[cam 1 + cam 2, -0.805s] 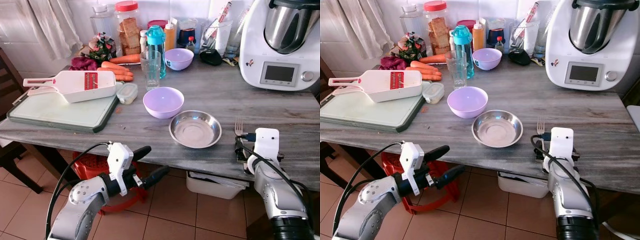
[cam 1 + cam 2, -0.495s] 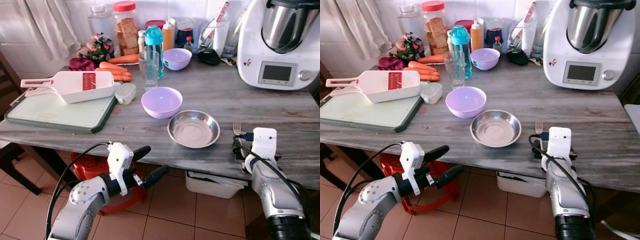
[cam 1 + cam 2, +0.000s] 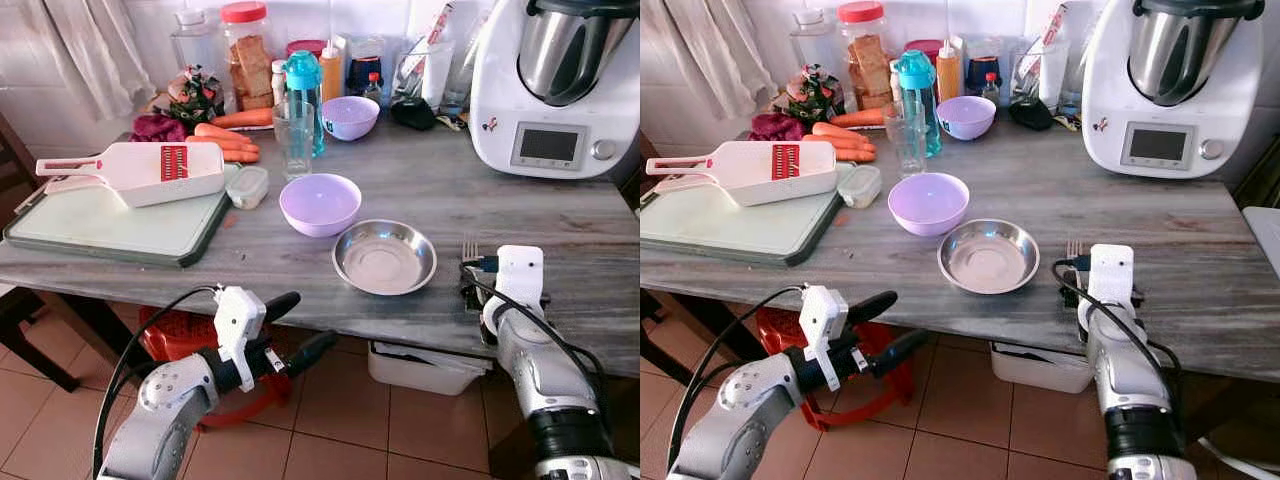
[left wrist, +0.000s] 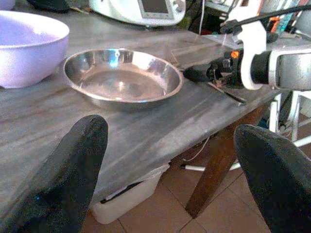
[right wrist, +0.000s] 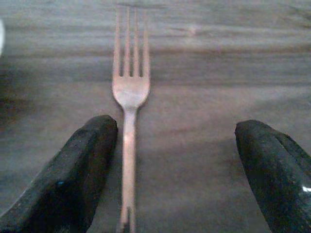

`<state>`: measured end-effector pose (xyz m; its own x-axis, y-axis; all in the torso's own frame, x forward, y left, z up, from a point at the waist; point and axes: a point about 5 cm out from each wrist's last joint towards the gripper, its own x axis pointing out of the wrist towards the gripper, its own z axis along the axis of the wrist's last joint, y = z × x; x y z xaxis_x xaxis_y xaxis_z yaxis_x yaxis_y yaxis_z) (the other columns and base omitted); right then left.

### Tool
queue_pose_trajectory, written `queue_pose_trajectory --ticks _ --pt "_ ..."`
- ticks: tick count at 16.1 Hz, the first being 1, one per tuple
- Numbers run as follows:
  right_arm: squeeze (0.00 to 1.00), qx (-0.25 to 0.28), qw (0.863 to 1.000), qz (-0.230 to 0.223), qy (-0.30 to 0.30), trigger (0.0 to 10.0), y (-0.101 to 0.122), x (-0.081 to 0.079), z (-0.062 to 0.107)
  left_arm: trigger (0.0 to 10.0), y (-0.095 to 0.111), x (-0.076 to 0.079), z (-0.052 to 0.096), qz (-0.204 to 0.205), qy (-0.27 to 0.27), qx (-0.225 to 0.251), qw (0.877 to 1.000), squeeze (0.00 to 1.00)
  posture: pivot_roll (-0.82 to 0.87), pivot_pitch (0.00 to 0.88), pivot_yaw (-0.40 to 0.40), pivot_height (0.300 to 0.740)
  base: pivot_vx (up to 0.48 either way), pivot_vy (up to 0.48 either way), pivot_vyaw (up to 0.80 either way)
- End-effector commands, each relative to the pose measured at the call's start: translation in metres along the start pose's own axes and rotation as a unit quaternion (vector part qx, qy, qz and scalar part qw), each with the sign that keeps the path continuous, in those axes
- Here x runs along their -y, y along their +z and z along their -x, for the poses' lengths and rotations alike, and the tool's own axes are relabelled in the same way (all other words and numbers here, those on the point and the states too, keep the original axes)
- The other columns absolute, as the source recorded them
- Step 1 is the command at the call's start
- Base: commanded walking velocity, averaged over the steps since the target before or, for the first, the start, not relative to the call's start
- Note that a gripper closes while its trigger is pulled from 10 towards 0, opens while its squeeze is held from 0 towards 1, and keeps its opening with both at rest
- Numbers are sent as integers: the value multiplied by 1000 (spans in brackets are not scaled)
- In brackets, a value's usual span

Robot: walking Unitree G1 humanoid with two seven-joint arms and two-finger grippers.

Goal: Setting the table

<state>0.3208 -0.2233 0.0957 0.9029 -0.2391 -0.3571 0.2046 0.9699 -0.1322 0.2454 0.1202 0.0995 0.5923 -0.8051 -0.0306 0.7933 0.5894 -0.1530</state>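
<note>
Low over the table [image 3: 560, 215], right pincer [image 5: 177, 170] spread around fork [image 5: 129, 97], left pincer [image 3: 298, 330] apart in front of the edge.

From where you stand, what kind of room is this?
Most likely a home kitchen: a white countertop cooking machine, raw orange carrots beside a pale green cutting board, all on a grey wood-grain table.

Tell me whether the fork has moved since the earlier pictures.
No. The fork lies at the same gap to the right of the steel bowl as before. The camera shifted, sliding the whole picture slightly.
</note>
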Motion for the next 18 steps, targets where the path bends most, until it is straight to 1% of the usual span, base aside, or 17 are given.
queue_pose_trajectory --ticks 1,2,3,4,11,14,16,18 --pt "0 6 1000 5 6 10000 4 -5 -2 10000 -1 -3 0 -7 3 -4 1000 0 -24 17 44 740 0 0 0" --pt "0 4 1000 6 9 10000 4 -6 -3 10000 -3 -3 0 -6 3 -6 1000 0 -23 18 43 740 0 0 0" --pt "0 2 1000 2 13 4667 2 -8 -4 10000 -5 -4 1 -5 3 -7 1000 0 -24 19 44 740 0 0 0" --pt "0 0 1000 1 17 0 2 -10 -4 10000 -6 -5 1 -4 3 -8 1000 0 -25 20 45 740 0 0 0" --pt "0 -13 999 -5 37 0 -2 -16 -7 10000 -11 -6 1 -5 2 -8 1000 0 -23 22 40 740 0 0 0" --pt "0 -17 999 -12 37 0 -4 -16 -7 10000 -11 -4 1 -3 -3 -3 1000 0 -25 24 41 740 0 0 0" --pt "0 -19 999 -18 38 0 -5 -16 -7 10000 -9 -2 0 7 -13 10 1000 0 -24 26 40 740 0 0 0" --pt "0 -21 999 -19 38 0 -6 -15 -8 10000 -7 -2 -1 2 -19 11 1000 0 -24 26 40 740 0 0 0"
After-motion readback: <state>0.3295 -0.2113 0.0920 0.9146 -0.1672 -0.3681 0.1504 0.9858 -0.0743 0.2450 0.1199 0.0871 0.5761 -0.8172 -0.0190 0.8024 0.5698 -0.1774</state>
